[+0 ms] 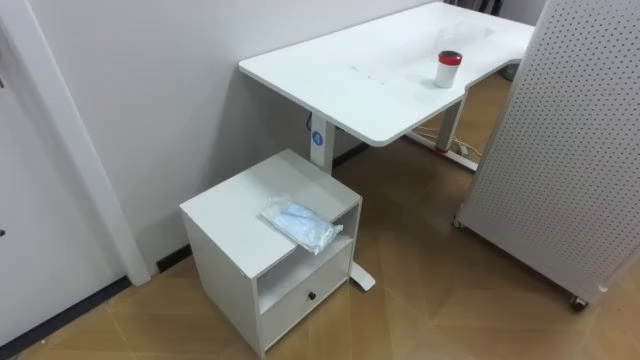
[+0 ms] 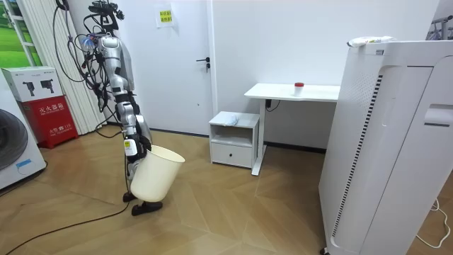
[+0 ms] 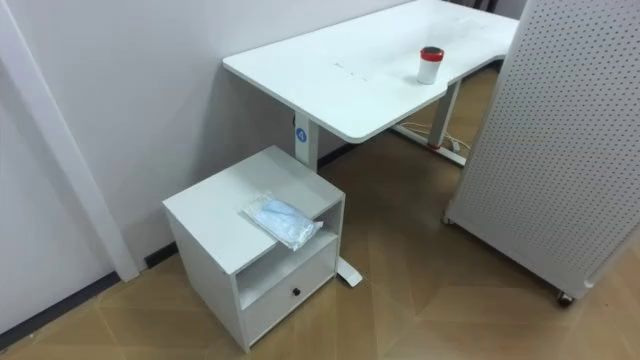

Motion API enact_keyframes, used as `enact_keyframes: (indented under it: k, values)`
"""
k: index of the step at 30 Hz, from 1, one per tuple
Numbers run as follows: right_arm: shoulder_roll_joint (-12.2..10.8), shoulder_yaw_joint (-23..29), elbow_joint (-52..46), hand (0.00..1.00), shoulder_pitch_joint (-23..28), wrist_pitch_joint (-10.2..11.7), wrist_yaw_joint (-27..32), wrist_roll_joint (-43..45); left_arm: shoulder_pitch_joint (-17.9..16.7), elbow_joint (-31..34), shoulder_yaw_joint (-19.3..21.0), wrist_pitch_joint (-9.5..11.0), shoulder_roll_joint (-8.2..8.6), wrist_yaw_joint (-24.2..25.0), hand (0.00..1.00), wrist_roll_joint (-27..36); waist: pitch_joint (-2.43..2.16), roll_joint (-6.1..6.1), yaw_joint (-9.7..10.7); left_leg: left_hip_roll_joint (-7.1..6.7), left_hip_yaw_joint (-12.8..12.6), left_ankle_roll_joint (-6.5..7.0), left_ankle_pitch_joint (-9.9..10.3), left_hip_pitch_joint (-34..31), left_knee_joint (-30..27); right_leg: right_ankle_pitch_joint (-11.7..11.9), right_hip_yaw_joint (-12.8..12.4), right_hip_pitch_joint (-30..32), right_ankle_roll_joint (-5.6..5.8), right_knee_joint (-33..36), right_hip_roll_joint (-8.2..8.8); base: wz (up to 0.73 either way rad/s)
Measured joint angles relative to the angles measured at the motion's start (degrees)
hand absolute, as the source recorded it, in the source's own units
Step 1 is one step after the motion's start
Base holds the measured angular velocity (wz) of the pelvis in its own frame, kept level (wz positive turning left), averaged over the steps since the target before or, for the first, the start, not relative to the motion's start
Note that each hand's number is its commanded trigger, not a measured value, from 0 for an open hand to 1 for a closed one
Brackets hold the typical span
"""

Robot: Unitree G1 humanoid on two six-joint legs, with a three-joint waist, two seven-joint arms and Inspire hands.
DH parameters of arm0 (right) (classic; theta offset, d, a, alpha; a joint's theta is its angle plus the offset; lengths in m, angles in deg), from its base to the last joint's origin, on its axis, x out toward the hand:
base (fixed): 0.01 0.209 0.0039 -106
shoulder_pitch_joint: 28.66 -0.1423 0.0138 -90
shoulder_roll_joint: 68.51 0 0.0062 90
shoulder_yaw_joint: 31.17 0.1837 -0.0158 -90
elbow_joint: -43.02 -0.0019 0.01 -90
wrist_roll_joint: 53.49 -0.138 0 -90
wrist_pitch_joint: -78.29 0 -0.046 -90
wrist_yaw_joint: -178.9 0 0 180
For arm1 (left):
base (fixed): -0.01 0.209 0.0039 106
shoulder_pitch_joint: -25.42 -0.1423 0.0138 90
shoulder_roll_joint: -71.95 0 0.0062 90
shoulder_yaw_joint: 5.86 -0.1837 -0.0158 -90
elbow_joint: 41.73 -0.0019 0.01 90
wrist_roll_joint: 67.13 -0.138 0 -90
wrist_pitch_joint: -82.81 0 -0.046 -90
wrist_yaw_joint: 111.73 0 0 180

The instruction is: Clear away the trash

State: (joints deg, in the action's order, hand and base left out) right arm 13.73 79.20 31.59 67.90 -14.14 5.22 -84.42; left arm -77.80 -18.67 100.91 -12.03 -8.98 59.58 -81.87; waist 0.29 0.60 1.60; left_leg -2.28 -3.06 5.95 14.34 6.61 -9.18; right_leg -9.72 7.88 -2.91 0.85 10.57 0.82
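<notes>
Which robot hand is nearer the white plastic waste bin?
Right, it seems: the right hand is at the rim of the white plastic waste bin, on the camera's side; where the left hand is, I cannot tell.

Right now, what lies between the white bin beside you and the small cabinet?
Only bare wooden floor lies between the white bin and the small cabinet, as the room view shows.
</notes>
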Motion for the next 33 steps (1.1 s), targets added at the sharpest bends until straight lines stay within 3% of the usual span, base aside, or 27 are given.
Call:
enact_keyframes:
  k: [13,17,27,30,33]
  values:
    - [0.01,-2.33,0.02,1.0,0.02,-0.11,-0.1,-0.55,0.65,0.04,-0.06,0.02,0.03,-0.09,0.0,0.49,-0.24,0.47,-0.36,0.01,0.07,0.0,0.0,0.01,-0.12,0.0,0.2,-0.02,0.0,0.03,0.0,0.0]
    - [0.0,-2.89,-0.02,1.0,0.31,-0.14,-0.22,-0.52,-0.37,0.0,-0.1,-0.22,0.03,-0.17,0.0,0.41,-0.42,0.77,-0.38,0.0,0.07,0.0,0.0,0.11,-0.3,0.0,0.15,-0.21,0.0,0.04,0.0,0.0]
    - [0.06,-3.42,0.06,1.0,0.27,-0.19,-0.26,-0.44,-2.15,-0.08,-0.13,-1.44,-0.09,-0.32,0.0,0.08,-0.32,0.99,-0.52,0.08,0.57,-0.16,0.11,0.13,-0.81,-0.04,0.27,-0.57,-0.07,0.36,0.0,0.03]
    - [0.03,-4.09,0.04,1.0,0.3,-0.2,-1.09,-0.43,-2.25,-0.18,-0.08,-1.33,-0.19,-0.19,0.0,0.13,0.07,1.02,-0.91,0.7,0.04,-0.76,1.8,-0.03,-3.83,-1.1,0.28,-0.7,-0.67,2.29,-0.41,-0.09]
    - [0.27,-4.59,0.04,1.0,-0.31,-0.37,-1.74,-0.44,-1.42,-1.97,-0.06,-1.25,-0.28,0.59,0.0,0.27,0.23,0.99,-0.95,1.85,0.14,-1.52,6.04,-2.5,-10.82,-4.78,1.45,1.15,-1.65,8.37,-0.82,-0.01]
